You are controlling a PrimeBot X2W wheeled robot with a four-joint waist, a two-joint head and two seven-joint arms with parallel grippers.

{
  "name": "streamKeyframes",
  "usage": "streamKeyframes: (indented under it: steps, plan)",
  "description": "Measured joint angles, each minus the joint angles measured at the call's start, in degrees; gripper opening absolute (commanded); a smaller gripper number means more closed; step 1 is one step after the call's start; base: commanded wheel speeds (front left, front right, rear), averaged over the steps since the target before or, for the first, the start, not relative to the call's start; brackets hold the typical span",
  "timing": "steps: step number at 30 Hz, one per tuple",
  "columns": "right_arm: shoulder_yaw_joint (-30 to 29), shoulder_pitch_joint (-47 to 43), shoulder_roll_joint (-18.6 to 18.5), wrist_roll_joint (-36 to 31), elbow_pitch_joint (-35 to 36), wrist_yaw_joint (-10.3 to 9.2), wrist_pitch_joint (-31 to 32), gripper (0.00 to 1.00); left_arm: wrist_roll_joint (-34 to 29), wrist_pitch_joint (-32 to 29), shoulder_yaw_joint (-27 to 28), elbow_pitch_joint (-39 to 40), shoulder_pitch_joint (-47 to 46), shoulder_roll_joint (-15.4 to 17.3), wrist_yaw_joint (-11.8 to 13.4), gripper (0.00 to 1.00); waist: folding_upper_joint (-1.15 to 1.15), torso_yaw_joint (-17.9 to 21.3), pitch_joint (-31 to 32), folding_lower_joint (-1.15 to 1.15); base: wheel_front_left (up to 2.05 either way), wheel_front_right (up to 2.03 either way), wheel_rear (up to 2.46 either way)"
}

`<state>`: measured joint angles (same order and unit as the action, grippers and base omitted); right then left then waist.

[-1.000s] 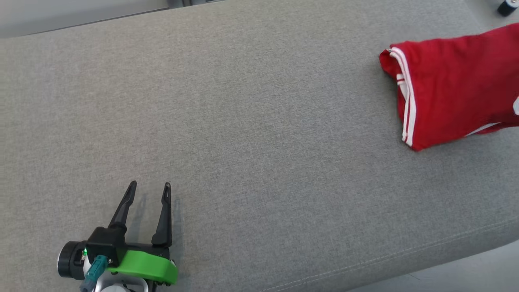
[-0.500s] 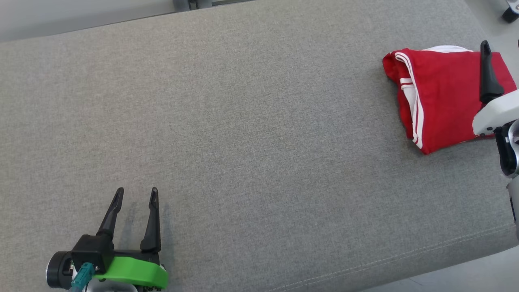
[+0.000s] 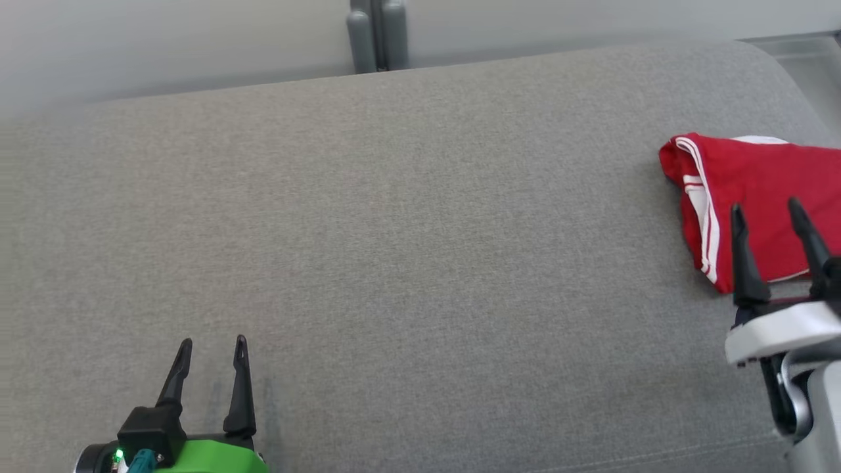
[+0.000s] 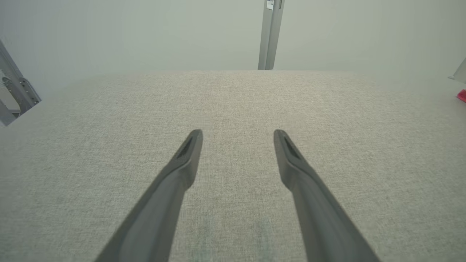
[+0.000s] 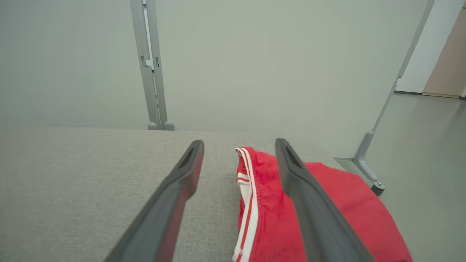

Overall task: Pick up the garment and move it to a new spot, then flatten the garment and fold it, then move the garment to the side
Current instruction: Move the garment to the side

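Right claw (image 3: pixel 765 205) released, agape, empty, left claw (image 3: pixel 213 340) likewise, one red garment (image 3: pixel 742 171)

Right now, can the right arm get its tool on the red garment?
Probably yes. The right tool stands open right by the red garment, fingers pointing at it, and nothing lies between them on the grey cushion.

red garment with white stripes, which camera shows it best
Right wrist view: the red white-striped garment lies close, stripes clear. Head view crops it at the right edge; left wrist view catches a red sliver.
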<state>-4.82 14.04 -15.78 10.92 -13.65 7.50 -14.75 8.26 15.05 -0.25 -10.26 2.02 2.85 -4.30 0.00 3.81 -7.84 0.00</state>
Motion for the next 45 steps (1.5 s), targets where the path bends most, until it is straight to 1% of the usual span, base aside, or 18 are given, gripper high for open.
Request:
streamKeyframes:
  steps: [3, 5, 8, 12, 15, 20, 28, 45]
  plan:
    - [-2.1, -4.8, 4.2, -3.0, 1.5, 0.02, -0.2, 1.0, -1.5, 0.0, 0.3, -1.9, 0.0, 0.0, 0.0, 1.0, 0.0, -1.8, 1.7, 0.0, 0.0, 0.0, 0.0]
    - [-3.7, -7.7, 6.3, -6.9, 2.3, 0.04, -0.2, 1.0, -2.1, 0.0, 0.7, -3.6, 0.2, 0.0, 0.3, 1.0, 0.0, -2.8, 3.0, 0.0, 0.0, 0.0, 0.0]
    - [-5.1, -11.2, 9.5, -9.3, 2.4, 0.0, -0.3, 1.0, -2.3, 0.0, 1.6, -6.0, 0.7, 0.0, 0.3, 1.0, 0.0, -4.1, 5.0, 0.0, 0.0, 0.0, 0.0]
    - [-5.5, -14.2, 11.7, -13.7, 1.2, 0.03, -0.3, 1.0, -2.1, 0.0, 3.1, -7.0, 0.6, 0.0, 0.3, 1.0, 0.0, -5.7, 7.3, 0.0, 0.0, 0.0, 0.0]
    - [-5.3, -15.0, 12.4, -14.7, 0.4, 0.03, -0.3, 1.0, -1.3, 0.0, 3.4, -7.2, 0.6, 0.0, 0.0, 1.0, 0.0, -5.9, 8.1, 0.0, 0.0, 0.0, 0.0]
    - [-7.3, -15.2, 12.7, -15.5, 0.0, 0.03, -0.3, 1.0, -0.7, 0.0, 3.1, -7.3, 0.5, 0.0, -1.0, 1.0, 0.0, -5.1, 8.3, 0.0, 0.0, 0.0, 0.0]
    - [-7.6, -15.3, 12.9, -17.1, -0.5, 0.03, -0.3, 1.0, -0.3, 0.0, 3.4, -7.8, -0.1, 0.0, -1.2, 1.0, 0.0, -3.9, 8.2, 0.0, 0.0, 0.0, 0.0]
    - [-9.3, -14.9, 12.9, -16.1, -1.9, 0.03, -0.3, 1.0, -0.3, 0.0, 3.3, -7.7, -0.2, 0.0, -1.7, 1.0, 0.0, -3.4, 8.1, 0.0, 0.0, 0.0, 0.0]
